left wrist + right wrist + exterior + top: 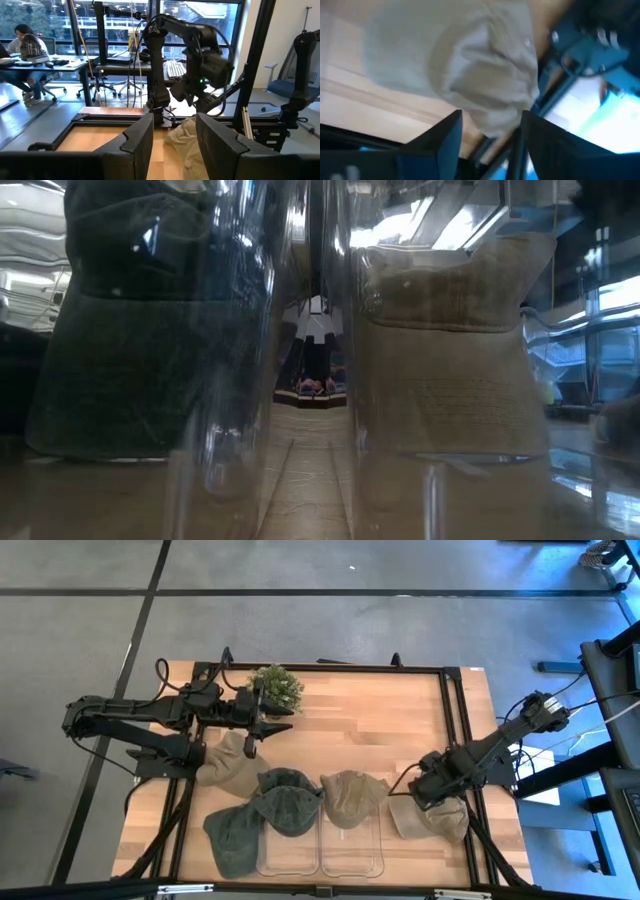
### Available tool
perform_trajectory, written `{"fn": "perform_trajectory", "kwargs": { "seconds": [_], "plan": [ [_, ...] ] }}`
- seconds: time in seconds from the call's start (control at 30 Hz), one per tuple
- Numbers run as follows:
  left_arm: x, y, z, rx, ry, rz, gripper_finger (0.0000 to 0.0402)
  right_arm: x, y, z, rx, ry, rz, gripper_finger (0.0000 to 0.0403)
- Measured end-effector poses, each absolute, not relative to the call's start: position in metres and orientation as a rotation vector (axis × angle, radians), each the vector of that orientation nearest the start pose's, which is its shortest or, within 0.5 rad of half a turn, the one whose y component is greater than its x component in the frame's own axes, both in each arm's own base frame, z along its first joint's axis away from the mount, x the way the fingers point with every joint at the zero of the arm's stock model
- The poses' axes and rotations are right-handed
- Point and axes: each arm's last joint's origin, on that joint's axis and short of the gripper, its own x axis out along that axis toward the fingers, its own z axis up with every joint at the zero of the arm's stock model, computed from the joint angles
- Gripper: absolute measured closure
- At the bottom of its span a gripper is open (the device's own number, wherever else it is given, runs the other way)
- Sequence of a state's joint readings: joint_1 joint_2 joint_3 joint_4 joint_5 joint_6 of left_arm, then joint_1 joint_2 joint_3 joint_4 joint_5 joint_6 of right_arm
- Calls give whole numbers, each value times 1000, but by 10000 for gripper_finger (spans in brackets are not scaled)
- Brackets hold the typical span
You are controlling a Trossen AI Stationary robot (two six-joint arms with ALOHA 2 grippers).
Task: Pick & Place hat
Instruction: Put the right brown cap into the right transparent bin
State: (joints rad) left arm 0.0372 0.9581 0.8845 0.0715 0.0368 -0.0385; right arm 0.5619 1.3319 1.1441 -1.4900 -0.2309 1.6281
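Right hand [425, 790] half open over beige hat [432, 820] at table's [380, 720] four o'clock corner; could snag thin fabric, dragging it off the edge. Left hand [262, 720] open, idle.

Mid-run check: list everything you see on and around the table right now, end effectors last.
Green hats: 2, dark green, front left, left bin.
Tan hats: 3, khaki, beside left arm, right bin, front right.
Clear bins: 2, transparent, front centre.
Plant: 1, green, back of table.
Person: 1, seated at desk in room behind.
Left end effector: open, raised by plant.
Right end effector: open, over front-right tan hat.
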Motion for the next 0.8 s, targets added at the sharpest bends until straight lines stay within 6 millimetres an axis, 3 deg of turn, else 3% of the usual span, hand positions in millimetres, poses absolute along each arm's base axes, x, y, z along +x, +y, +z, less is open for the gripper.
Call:
{"fn": "perform_trajectory", "kwargs": {
  "seconds": [0.17, 0.6, 0.8],
  "plan": [
    [213, 7, 361, -42, -2, 0, 258, 147, 118, 253, 914, 1823, -1006, 179],
    [213, 7, 362, -40, -6, 0, 258, 126, 123, 211, 863, 1800, -1170, 203],
    [214, 7, 362, -40, -6, 0, 258, 121, 122, 189, 888, 1787, -1161, 216]
  ]
}}
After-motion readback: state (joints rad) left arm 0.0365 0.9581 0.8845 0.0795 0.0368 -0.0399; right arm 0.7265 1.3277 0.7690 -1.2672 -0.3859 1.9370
